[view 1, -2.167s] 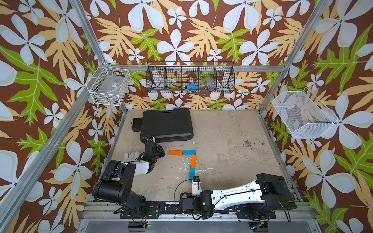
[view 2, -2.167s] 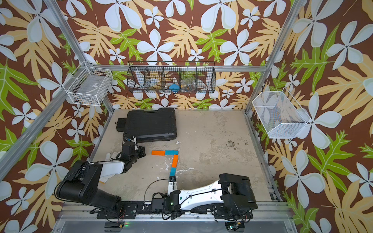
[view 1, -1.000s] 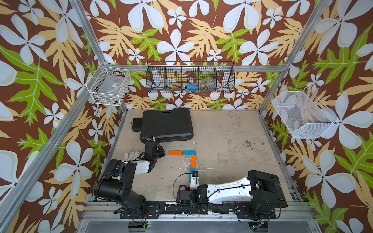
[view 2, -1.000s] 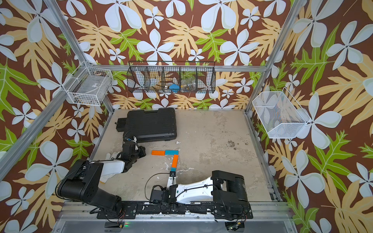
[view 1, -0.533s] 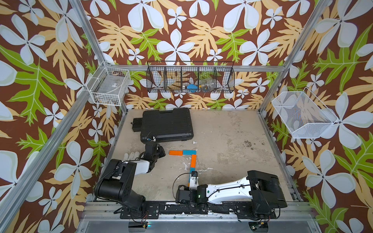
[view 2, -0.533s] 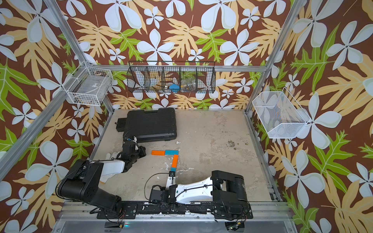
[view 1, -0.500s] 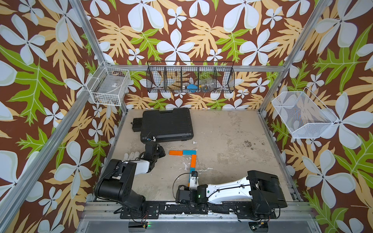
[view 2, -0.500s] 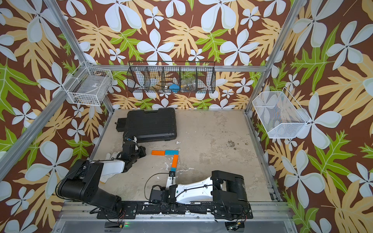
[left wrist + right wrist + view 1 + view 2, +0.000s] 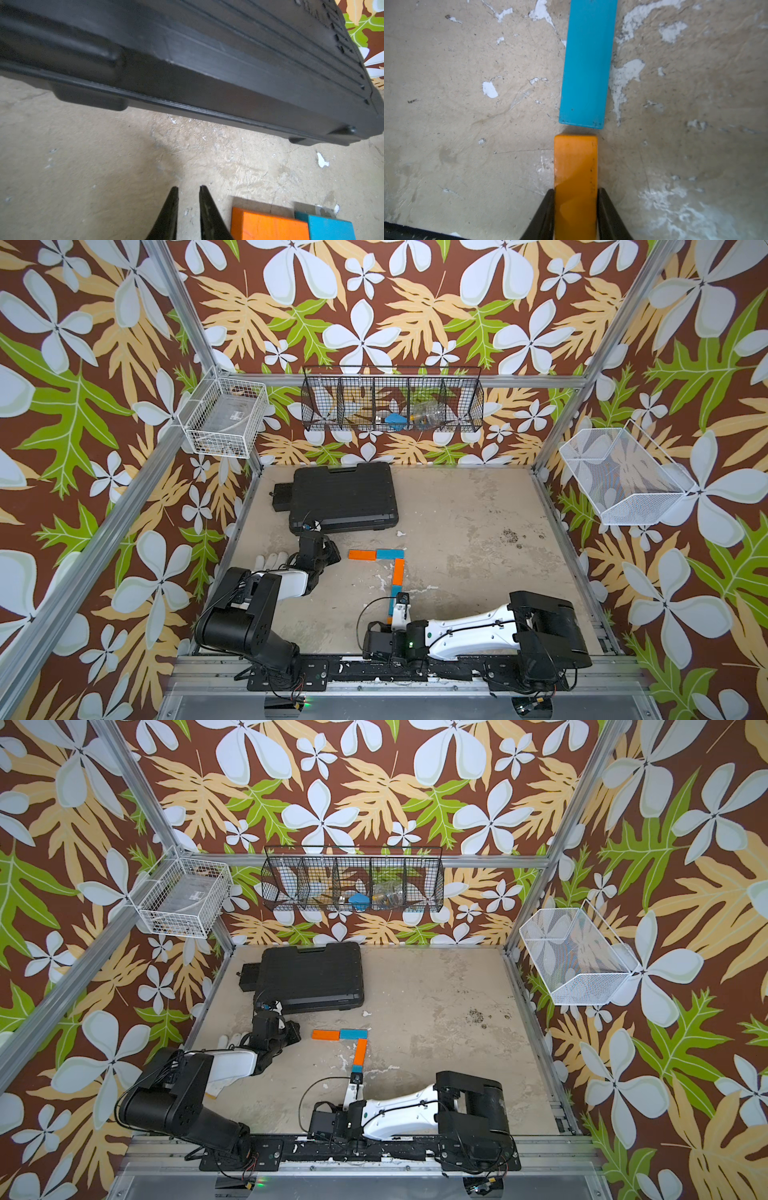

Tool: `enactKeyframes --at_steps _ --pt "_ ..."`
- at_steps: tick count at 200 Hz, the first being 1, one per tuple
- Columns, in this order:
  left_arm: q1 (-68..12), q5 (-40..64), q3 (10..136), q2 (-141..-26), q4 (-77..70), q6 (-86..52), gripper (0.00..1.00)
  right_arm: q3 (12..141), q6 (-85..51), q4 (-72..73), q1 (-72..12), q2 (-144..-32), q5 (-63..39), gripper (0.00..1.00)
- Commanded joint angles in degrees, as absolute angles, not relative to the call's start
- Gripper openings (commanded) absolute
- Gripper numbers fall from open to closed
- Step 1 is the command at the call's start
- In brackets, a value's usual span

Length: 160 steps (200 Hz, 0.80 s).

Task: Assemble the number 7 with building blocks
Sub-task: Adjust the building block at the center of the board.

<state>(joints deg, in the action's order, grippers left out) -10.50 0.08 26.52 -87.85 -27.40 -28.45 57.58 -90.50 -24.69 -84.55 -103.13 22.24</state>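
The number 7 lies on the tabletop in both top views. An orange block [image 9: 362, 554] and a blue block [image 9: 390, 553] form its top bar. Down from them run an orange block [image 9: 398, 571] and a blue block [image 9: 392, 593]. In the right wrist view my right gripper [image 9: 575, 191] is shut on the last orange block [image 9: 575, 162]. That block lies in line with the blue block [image 9: 586, 62], a thin gap between their ends. My left gripper [image 9: 188, 188] hovers beside the top bar's orange end [image 9: 268, 226], jaws nearly together with nothing between them.
A black case [image 9: 343, 497] lies at the back left, just beyond the left gripper [image 9: 332, 551]. A white glove [image 9: 270, 561] lies under the left arm. Wire baskets hang on the left wall [image 9: 224, 416], the back wall [image 9: 392, 400] and the right wall [image 9: 619, 477].
Since the oldest frames my right arm has folded in, and its gripper has carried the orange block a little closer to the blue block. The left arm has stayed still.
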Motion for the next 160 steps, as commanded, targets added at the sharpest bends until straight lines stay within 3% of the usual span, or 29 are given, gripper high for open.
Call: enactKeyframes --at_steps 1,160 --pt "-10.3 0.2 26.9 -88.1 -27.5 -28.6 0.23 57.0 -92.8 -29.0 -84.5 -103.8 20.8 0.32" --pt "-10.3 0.3 27.0 -88.2 -27.5 -28.6 0.22 57.1 -94.5 -30.1 -84.5 -104.2 21.8 0.35"
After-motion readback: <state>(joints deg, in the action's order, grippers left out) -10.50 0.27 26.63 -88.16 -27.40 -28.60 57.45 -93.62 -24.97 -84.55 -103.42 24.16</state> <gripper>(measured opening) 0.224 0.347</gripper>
